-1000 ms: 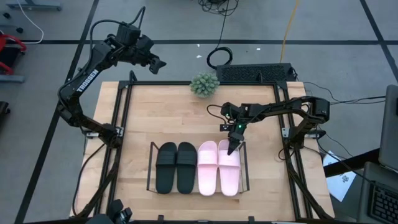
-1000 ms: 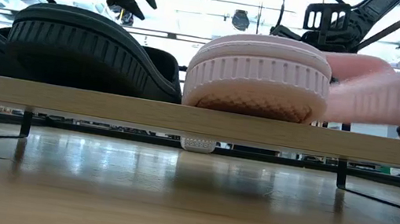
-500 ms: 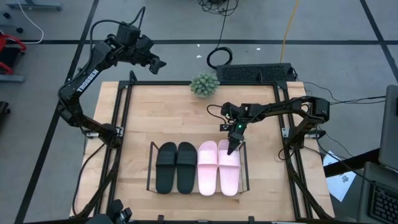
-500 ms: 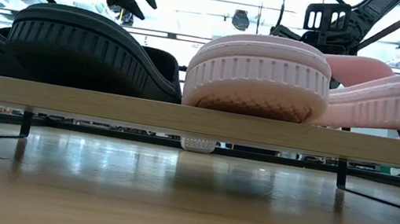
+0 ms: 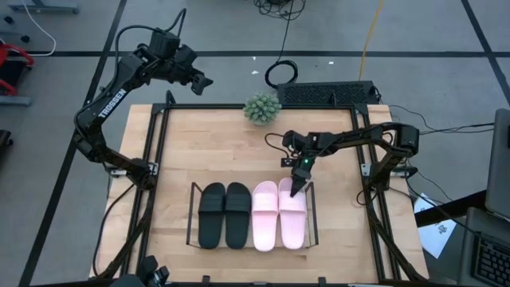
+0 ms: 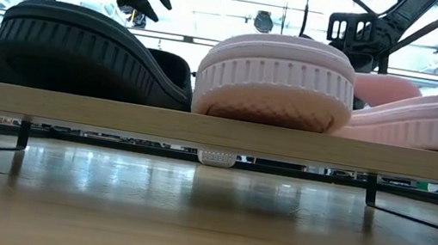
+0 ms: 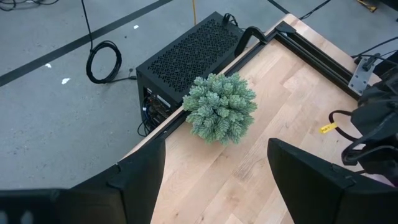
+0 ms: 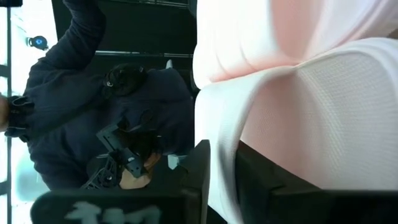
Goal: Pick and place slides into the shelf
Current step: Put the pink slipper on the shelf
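All four slides sit side by side in the shelf (image 5: 194,214) at 6 o'clock on the surface (image 5: 199,151). The right gripper (image 5: 297,188) is opening at the outer pink slide (image 5: 293,222). The left gripper (image 5: 203,82) hangs released at 11 o'clock.

Even, bright overhead light; soft short shadows on table (image 5: 175,167). Low view backlit by bright windows, glossy reflection on tabletop. Right wrist view blurred, pink slide (image 8: 311,106) out of focus.

shelf (image 5: 192,215): landmark, on the table (image 5: 175,151)
sandals (image 5: 253,214): four side by side inside it
plant (image 5: 261,108): well behind it
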